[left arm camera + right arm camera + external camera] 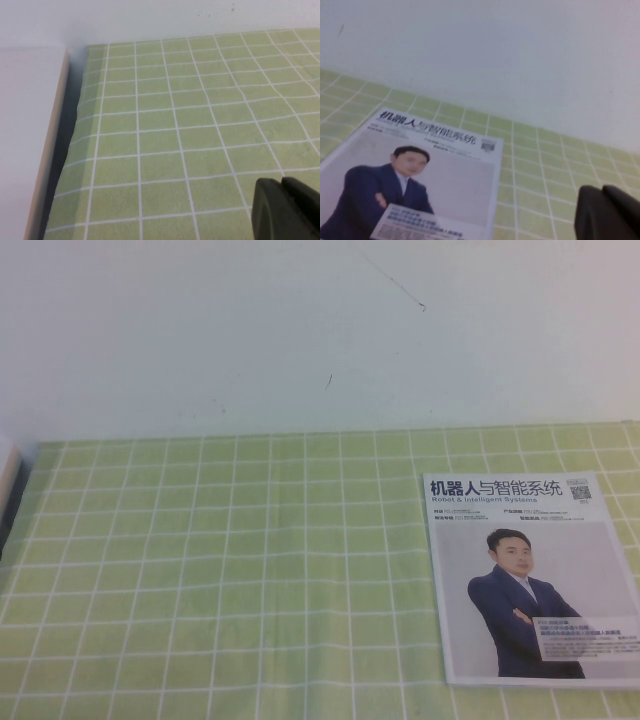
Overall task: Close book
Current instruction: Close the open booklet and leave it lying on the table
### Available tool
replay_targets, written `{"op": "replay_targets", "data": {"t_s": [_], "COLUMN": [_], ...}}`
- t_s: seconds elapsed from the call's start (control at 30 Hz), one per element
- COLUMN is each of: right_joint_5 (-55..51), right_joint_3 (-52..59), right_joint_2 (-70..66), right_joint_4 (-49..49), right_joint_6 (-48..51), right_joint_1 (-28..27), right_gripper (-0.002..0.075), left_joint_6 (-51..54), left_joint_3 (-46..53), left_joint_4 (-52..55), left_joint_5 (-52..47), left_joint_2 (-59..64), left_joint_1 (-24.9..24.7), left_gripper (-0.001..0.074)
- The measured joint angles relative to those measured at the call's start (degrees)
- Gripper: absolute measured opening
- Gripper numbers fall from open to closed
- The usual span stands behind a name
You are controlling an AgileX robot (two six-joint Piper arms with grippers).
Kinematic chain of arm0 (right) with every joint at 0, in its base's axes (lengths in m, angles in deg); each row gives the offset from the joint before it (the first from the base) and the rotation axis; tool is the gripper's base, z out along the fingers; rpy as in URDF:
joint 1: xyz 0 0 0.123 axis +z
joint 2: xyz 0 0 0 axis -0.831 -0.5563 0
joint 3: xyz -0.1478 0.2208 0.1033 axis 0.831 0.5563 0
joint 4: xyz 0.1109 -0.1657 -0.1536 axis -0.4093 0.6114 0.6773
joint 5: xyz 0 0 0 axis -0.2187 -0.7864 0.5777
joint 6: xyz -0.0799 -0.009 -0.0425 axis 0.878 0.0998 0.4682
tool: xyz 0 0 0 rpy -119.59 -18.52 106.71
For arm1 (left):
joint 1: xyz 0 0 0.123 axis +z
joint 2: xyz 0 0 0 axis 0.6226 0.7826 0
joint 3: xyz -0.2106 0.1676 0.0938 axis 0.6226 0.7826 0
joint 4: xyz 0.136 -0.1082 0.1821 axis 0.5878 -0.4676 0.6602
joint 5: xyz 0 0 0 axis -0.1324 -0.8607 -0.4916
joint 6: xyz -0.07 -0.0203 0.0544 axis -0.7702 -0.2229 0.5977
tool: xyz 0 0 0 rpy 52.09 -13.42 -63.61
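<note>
Book (530, 580) lies closed near right hand (601, 194); left hand (282, 189) well apart.

Likely a robot lab bench, though little shows: a green checked cloth (200, 570) spread against a bare white wall (300, 330), a robotics magazine (530, 580) toward its right front, the left gripper (285, 202) over bare cloth, the right gripper (605, 212) beside the magazine.

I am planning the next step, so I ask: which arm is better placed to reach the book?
Right. The book lies shut on the right of the cloth, and the right hand hangs near it. The left hand hangs near the cloth's left edge, away from the book.
</note>
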Motion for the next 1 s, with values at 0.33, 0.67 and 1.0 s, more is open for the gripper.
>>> {"op": "replay_targets", "data": {"t_s": [0.33,0.67,1.0], "right_joint_5": [-11.5,-11.37,-11.37], "right_joint_3": [0.0,-0.34,-0.34], "right_joint_2": [0.0,0.0,0.0], "right_joint_4": [4.64,26.22,26.22], "right_joint_6": [-4.91,-33.82,-34.36], "right_joint_1": [-0.16,-0.16,-0.16], "right_gripper": [-0.0004,-0.0004,-0.0004], "left_joint_6": [0.0,0.0,0.0], "left_joint_3": [0.0,0.0,0.0], "left_joint_4": [0.0,0.0,0.0], "left_joint_5": [0.0,0.0,0.0], "left_joint_2": [0.01,0.01,0.01], "left_joint_1": [0.0,0.0,0.0], "left_gripper": [-0.0004,-0.0004,-0.0004]}}
